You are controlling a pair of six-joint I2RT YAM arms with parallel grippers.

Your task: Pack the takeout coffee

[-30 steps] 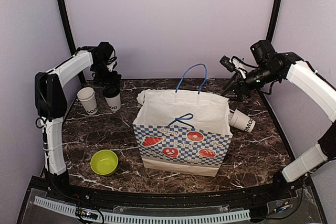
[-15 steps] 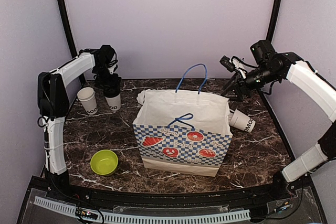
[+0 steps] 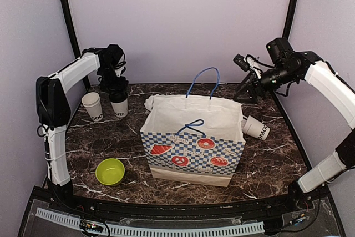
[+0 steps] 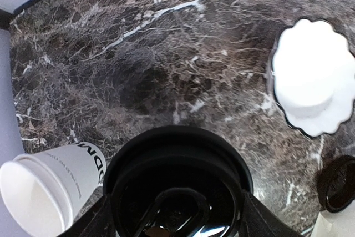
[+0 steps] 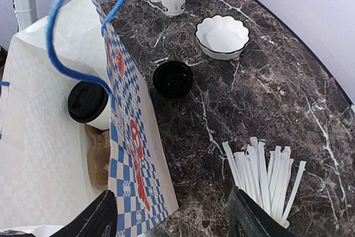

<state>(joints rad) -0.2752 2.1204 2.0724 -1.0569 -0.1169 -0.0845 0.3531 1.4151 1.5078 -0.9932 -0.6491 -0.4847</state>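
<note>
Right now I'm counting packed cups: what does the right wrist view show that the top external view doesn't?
Only right wrist: a packed lidded cup inside the bag, a loose black lid and white straws. Only top external: the green bowl. Both: the bag itself and the standing lidded cup beneath the left gripper.

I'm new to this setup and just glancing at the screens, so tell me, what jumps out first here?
The blue-checked paper bag standing open in the middle dominates, with one lidded coffee cup already inside it. At the back left, the left gripper straddles another upright lidded cup. A third cup lies on its side just right of the bag.
</note>
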